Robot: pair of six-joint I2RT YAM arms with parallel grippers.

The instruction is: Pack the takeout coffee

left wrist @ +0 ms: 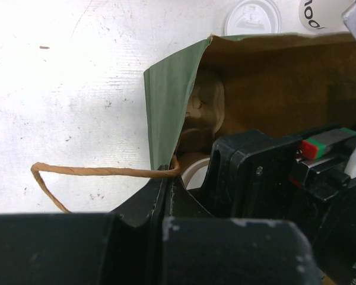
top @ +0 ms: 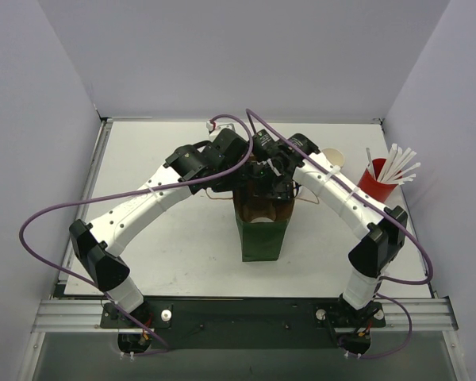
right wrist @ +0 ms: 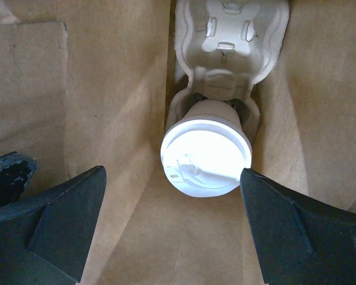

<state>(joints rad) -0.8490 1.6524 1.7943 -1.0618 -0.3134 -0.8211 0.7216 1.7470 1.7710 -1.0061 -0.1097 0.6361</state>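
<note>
A green paper bag (top: 262, 236) with a brown inside stands at the table's middle. Inside it, a white lidded coffee cup (right wrist: 206, 157) sits in a pale pulp carrier (right wrist: 228, 35); a bit of the cup shows from above (top: 260, 216). My right gripper (right wrist: 171, 178) is open inside the bag mouth, with one jaw on each side of the cup and touching nothing. My left gripper (left wrist: 166, 178) is shut on the bag's green rim (left wrist: 166, 101), by the twisted paper handle (left wrist: 95, 171). A second white cup (top: 334, 159) stands on the table at the back right.
A red cup of white straws (top: 375, 181) stands at the right, near the right arm. A loose white lid (left wrist: 252, 16) and a printed white cup (left wrist: 320, 12) lie beyond the bag. Both arms meet over the bag mouth (top: 262, 178).
</note>
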